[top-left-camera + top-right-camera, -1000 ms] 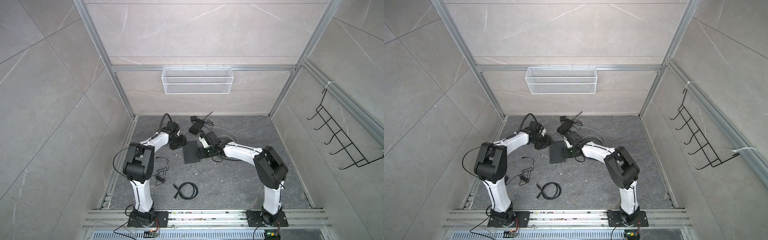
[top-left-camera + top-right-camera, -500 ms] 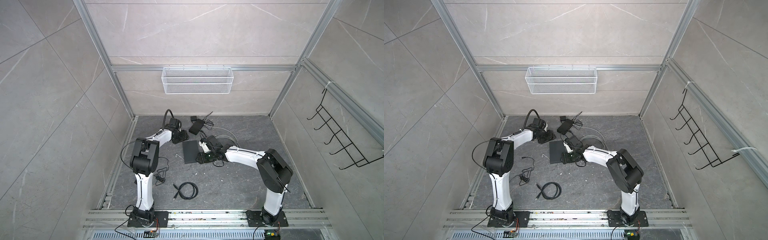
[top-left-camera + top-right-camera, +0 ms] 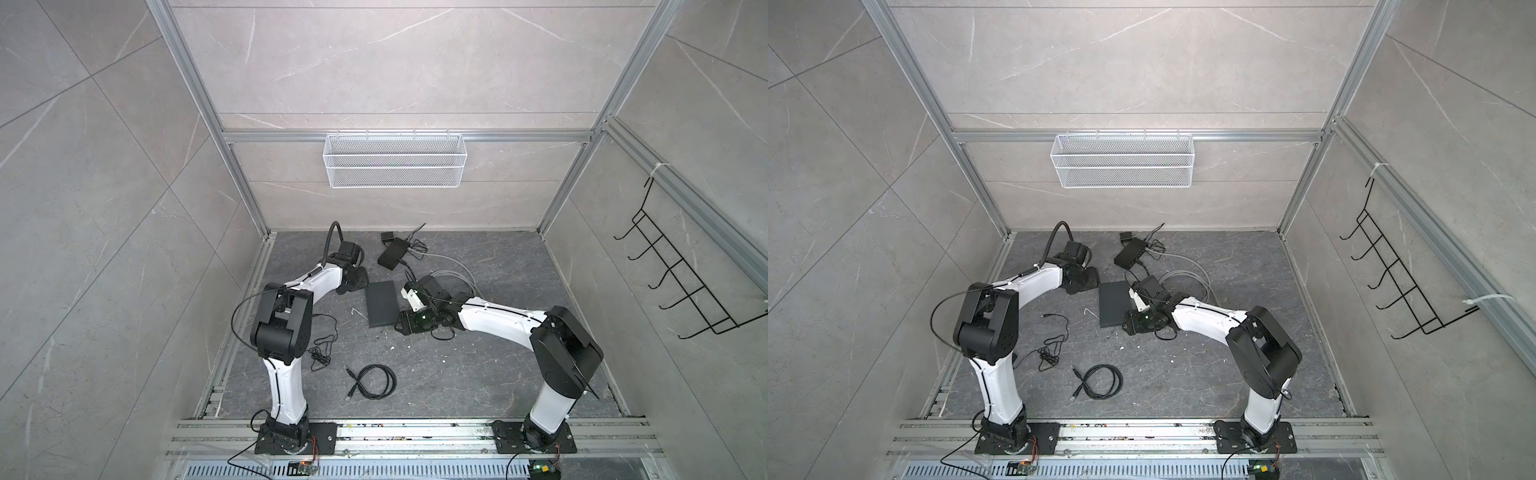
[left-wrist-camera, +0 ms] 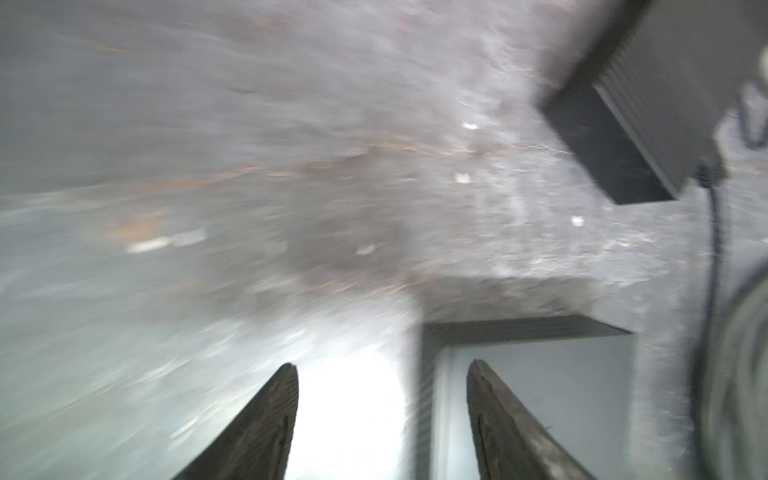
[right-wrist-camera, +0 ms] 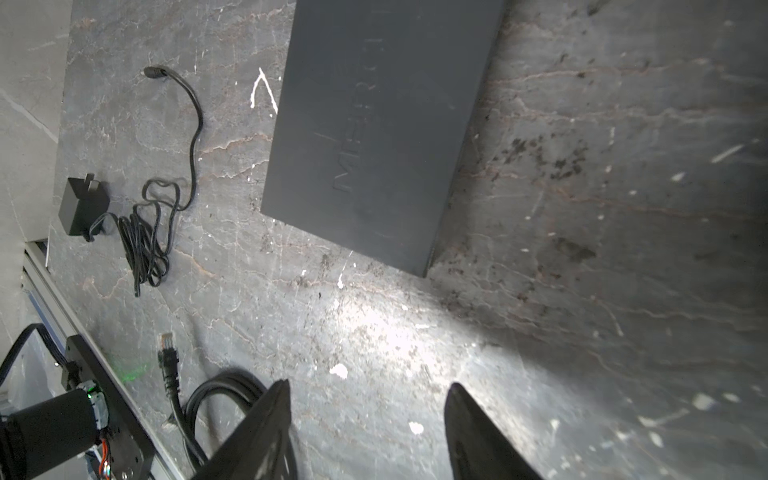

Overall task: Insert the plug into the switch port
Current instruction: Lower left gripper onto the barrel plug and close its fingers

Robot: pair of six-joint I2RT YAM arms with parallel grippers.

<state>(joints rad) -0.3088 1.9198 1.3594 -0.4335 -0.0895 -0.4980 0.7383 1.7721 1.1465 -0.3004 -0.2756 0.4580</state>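
Two black boxes: the switch (image 3: 381, 303) mid-surface, a smaller box (image 3: 392, 253) near the rear edge. One coiled cable (image 3: 376, 382) lies toward the front edge, its plug (image 5: 167, 345) loose. The left gripper (image 4: 382, 365) and right gripper (image 5: 370, 384) stand partly open, both empty.

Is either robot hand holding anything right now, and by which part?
Nothing is held: the left hand and the right hand are both open and empty.
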